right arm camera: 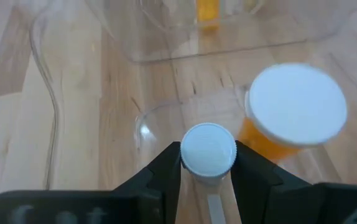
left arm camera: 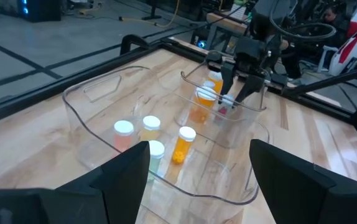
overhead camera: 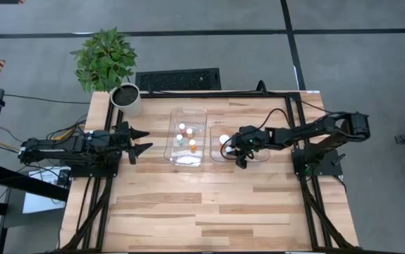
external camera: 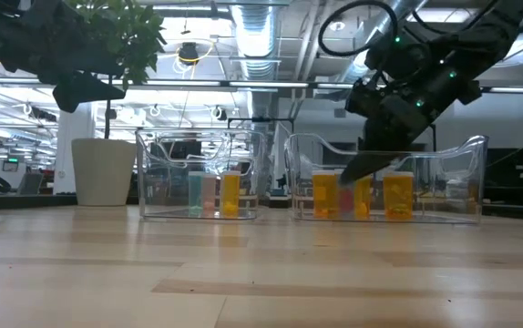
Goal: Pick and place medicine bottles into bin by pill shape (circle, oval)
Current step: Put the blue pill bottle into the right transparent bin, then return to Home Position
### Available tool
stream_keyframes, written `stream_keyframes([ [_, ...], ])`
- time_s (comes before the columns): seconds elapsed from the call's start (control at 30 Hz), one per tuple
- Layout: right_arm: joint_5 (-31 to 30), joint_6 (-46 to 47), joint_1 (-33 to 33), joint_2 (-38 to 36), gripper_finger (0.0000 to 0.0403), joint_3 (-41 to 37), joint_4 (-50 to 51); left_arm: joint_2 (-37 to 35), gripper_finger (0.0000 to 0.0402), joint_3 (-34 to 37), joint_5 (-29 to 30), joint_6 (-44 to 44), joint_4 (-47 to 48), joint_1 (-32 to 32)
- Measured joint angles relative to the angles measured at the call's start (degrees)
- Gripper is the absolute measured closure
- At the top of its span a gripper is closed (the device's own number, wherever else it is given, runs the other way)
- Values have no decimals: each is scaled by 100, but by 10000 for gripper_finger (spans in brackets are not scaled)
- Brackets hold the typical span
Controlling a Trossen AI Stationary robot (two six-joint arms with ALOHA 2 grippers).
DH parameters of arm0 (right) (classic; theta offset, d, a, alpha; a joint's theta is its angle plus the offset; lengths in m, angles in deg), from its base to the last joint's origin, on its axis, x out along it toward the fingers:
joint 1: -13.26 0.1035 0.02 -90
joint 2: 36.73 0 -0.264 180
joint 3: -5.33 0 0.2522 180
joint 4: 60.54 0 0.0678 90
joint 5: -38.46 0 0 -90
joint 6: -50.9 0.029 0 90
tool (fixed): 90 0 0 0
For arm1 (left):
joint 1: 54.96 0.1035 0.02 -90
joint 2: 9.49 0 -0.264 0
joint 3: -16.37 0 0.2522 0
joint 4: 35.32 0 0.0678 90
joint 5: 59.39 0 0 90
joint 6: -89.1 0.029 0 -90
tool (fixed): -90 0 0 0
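Two clear bins stand side by side mid-table. The left bin (overhead camera: 186,135) holds several medicine bottles (left arm camera: 185,144) with white caps, standing on their bases. The right bin (overhead camera: 253,156) holds orange bottles (external camera: 398,197) too, among them a larger one (right arm camera: 293,109). My right gripper (overhead camera: 240,155) reaches down into the right bin and is shut on a small bottle (right arm camera: 208,149). My left gripper (overhead camera: 142,141) waits open near the table's left edge, pointing toward the left bin, with nothing between its fingers. My right gripper pinches the small bottle's round white cap (right arm camera: 208,163) between its two fingers, one on each side. The fingers come slanting down from the table's right. The bottle stands upright inside the right bin; whether its base rests on the bin floor is hidden.
A white plant pot (overhead camera: 126,99) with a green plant stands at the table's far left corner. A dark grate (overhead camera: 178,79) lies on the floor beyond the far edge. The near half of the wooden table (overhead camera: 209,212) is bare wood.
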Motion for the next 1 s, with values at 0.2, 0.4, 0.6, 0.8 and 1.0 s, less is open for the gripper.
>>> stream_keyframes([
  [0.2,40,23,-2,-28,271,3,229,0,132,0,119,-2,-9,0],
  [0.4,49,119,-2,32,255,17,329,0,132,0,289,-7,-23,0],
  [0.6,47,118,0,42,211,1,389,0,132,0,315,-9,-22,0],
  [0.8,49,136,-11,-78,175,1,393,0,132,0,315,-4,-92,0],
  [1.0,49,138,-11,-728,171,7,703,0,132,0,449,38,-214,0],
])
